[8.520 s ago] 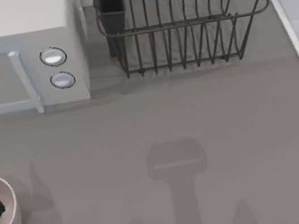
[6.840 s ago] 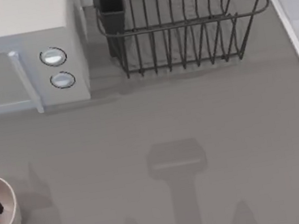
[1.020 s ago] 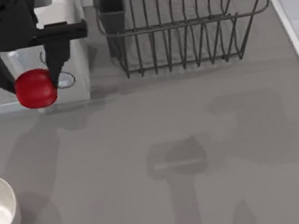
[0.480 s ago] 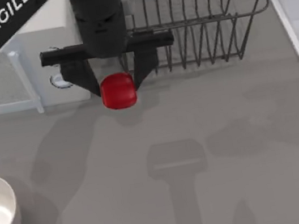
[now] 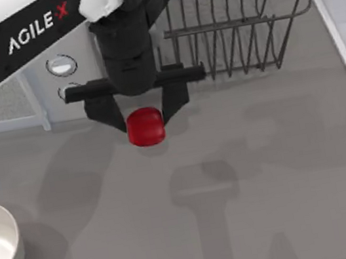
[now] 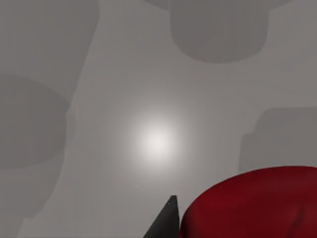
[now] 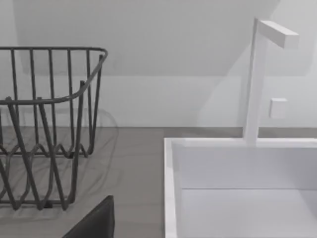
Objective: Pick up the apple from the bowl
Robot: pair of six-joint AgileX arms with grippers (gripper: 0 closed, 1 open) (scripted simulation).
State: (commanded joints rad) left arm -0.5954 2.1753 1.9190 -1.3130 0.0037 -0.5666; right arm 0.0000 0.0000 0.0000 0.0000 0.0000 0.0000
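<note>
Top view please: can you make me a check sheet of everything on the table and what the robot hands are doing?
Surface: grey table, shadows on it.
Job's things: apple held above the table; bowl at the left edge, without the apple.
Clutter: microwave, wire rack, white sink at the right.
Grippers: left gripper shut on the apple; right gripper's dark fingertip near the rack.
Cables: nothing seen.
Surroundings: pale wall, white faucet.

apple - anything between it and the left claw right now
Nothing visible. The left claw is shut on the apple, fingers pressed against both its sides, holding it above the table, well away from the bowl at the table's left edge.
</note>
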